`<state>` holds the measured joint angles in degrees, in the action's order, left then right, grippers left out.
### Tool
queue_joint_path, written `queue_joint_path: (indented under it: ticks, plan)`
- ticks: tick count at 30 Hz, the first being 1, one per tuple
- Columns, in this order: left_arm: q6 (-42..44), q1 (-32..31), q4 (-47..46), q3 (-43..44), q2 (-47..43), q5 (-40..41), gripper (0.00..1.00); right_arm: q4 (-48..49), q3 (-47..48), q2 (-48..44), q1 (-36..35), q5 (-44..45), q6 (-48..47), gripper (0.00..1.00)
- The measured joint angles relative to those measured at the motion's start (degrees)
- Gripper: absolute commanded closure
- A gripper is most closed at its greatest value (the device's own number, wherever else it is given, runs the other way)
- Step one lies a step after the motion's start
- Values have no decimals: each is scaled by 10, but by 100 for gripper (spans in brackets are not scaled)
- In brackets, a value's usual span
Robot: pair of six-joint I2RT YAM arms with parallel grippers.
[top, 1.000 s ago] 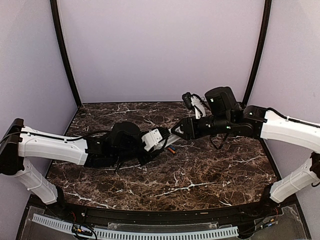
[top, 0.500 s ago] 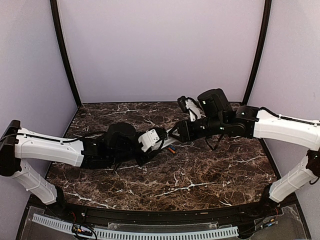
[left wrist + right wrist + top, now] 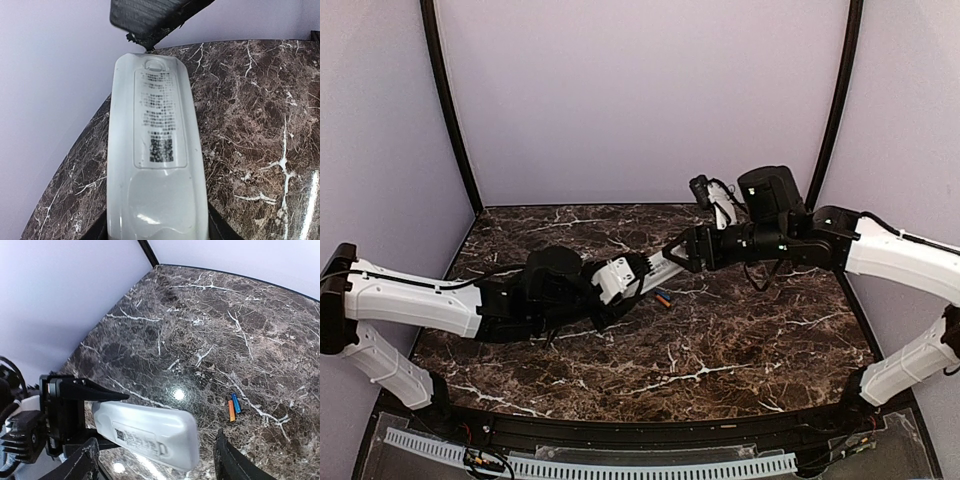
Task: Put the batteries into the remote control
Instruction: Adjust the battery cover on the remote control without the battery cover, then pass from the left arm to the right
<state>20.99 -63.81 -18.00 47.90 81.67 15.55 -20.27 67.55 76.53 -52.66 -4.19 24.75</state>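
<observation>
Above the middle of the table point(image 3: 750, 350), the remote control point(image 3: 155, 150) is held clear of the marble by the left gripper point(image 3: 638, 276), whose jaws are clamped on the sides of its near end. The right gripper point(image 3: 676, 252) is spread wide around the far end, and no grip by it can be made out. Neither cell has been loaded. The batteries point(image 3: 233, 407), orange and blue, are seen side by side on the table near its middle, just to the near side of the remote. The plain back with its printed label is turned upward, and the compartment appears shut, so opening it and fitting both cells is judged to remain. The long axis runs from the left arm towards the right arm, angled slightly towards the far edge.
</observation>
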Motion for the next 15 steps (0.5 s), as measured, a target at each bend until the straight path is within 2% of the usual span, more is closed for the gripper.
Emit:
queue_joint_path:
  ticks: [4, 6, 15]
  plan:
    - [3, -6, -47, -24, -29, 8, 100, 43, -34, -52, 38, -49, 11, 10]
    - [4, -7, -82, -43, -50, 10, 100, 72, -51, -64, 50, -69, 21, 9]
    - [11, -10, -171, -61, -93, 21, 100, 222, -70, -12, 31, -198, 43, 24]
